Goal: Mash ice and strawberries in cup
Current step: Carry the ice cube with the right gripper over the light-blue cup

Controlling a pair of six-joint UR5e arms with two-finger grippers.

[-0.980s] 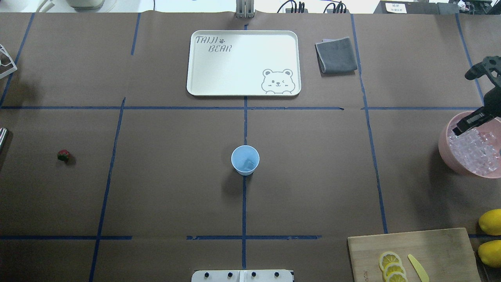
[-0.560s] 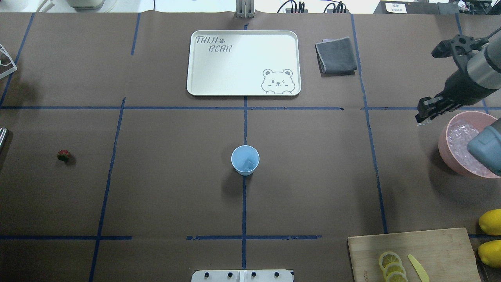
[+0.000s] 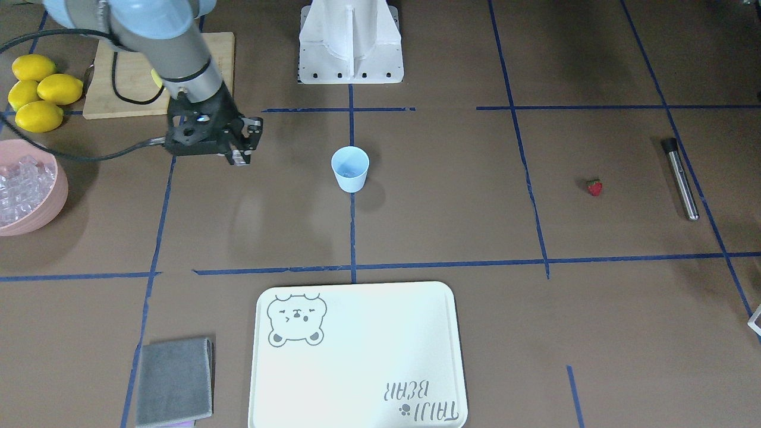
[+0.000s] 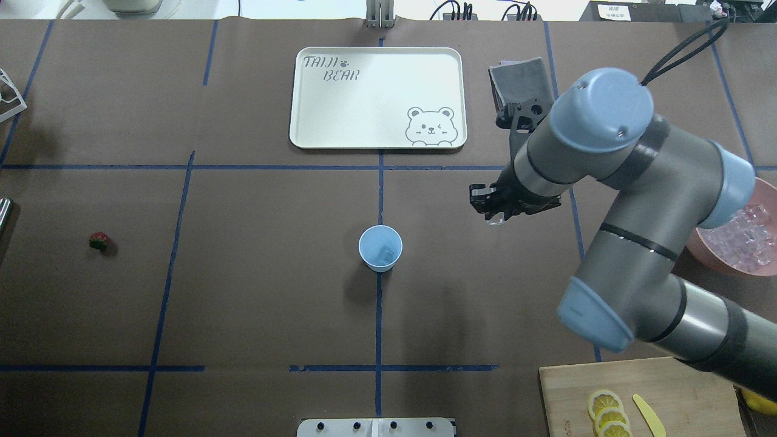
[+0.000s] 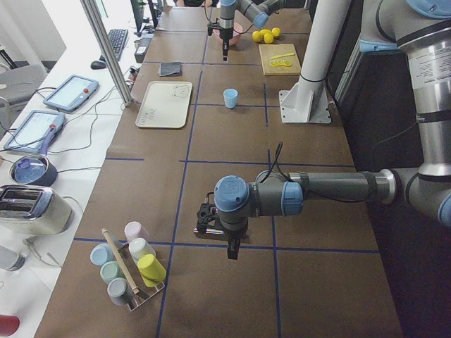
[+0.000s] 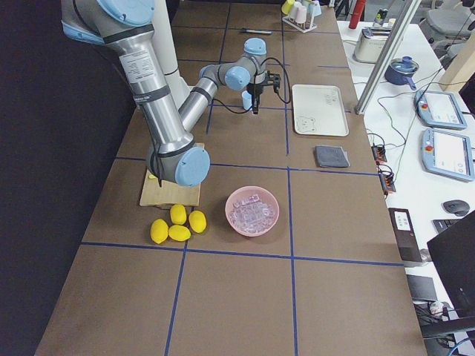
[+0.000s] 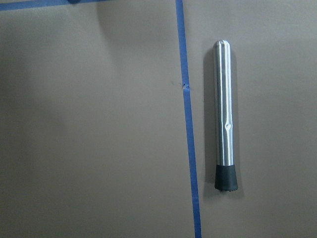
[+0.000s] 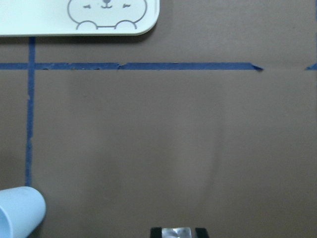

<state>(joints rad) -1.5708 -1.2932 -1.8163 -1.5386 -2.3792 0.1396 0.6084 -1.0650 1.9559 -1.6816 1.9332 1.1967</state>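
The light-blue cup (image 4: 380, 247) stands upright at the table's middle, with one ice cube (image 4: 386, 252) lying inside it. It also shows in the front view (image 3: 350, 168) and the right wrist view (image 8: 17, 210). My right gripper (image 4: 495, 217) hovers to the right of the cup and apart from it, shut on a clear ice cube (image 8: 177, 232). The strawberry (image 4: 99, 241) lies alone at the far left. My left gripper (image 5: 232, 251) shows only in the exterior left view, pointing down. I cannot tell whether it is open or shut.
A pink bowl (image 4: 704, 247) of ice cubes sits at the right edge. A steel muddler (image 7: 224, 134) lies on the table below my left wrist. A white tray (image 4: 378, 141), a grey cloth (image 4: 513, 79), a cutting board (image 4: 686, 394) with lemon slices and lemons (image 3: 41, 89) lie around.
My right arm has swung left from over the pink bowl to a spot just right of the cup, carrying an ice cube. The cup and strawberry have not moved.
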